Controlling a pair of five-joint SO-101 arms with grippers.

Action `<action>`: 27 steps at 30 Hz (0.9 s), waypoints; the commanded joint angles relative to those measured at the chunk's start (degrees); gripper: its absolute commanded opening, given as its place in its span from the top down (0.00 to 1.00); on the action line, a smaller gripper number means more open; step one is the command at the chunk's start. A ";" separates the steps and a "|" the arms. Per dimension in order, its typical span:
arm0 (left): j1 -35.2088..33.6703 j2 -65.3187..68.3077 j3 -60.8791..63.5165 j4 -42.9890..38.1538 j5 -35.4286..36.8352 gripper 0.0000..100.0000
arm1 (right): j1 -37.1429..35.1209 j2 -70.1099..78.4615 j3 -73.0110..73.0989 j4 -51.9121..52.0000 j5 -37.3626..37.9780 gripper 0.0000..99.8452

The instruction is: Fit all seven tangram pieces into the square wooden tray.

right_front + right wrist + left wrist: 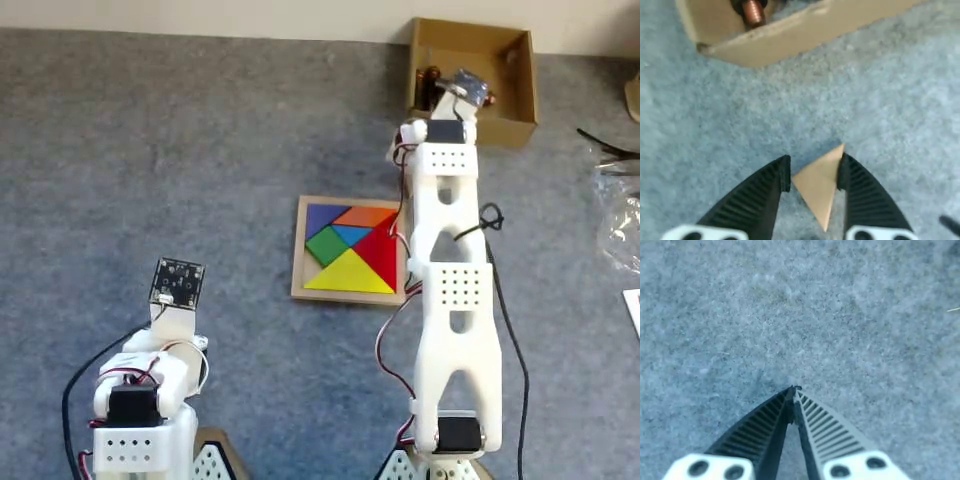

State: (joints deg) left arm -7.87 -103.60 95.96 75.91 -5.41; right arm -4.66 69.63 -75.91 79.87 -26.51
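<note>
Grey felt covers the tabletop [150, 150]. The square wooden tray [297, 250] lies mid-tabletop, packed with coloured tangram pieces [350, 272]. Near the far edge, beside a cardboard box [522, 95], the right gripper [813, 165] has its jaws parted around a tan triangle [817, 192]. The left gripper [794, 390], jaws pressed together, hangs over felt by the near edge.

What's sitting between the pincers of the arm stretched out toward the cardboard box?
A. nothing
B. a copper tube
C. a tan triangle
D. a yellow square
C: the right wrist view shows a tan triangle lying between the fingers of the right gripper.
</note>
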 commanded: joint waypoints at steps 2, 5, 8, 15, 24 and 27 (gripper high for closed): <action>1.27 -0.31 1.19 0.09 0.35 0.99 | 0.13 -1.10 -2.68 4.88 -0.53 0.86; 1.27 -0.31 1.19 0.09 0.35 0.99 | 0.13 -1.10 -2.68 6.37 1.14 0.86; 1.27 -0.31 1.19 0.09 0.35 0.99 | -0.13 -1.10 -2.68 7.69 8.18 0.86; 1.27 -0.31 1.19 0.09 0.35 0.99 | 0.13 -1.10 -2.68 10.15 13.10 0.86; 1.27 -0.31 1.19 0.09 0.26 0.99 | 0.57 -1.10 -2.68 14.20 24.09 0.86; 1.27 -0.31 1.19 0.09 0.26 0.99 | 1.63 -1.10 -2.68 14.55 27.34 0.86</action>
State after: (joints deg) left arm -7.87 -103.60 95.96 75.91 -5.41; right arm -5.19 69.45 -76.97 92.70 -2.51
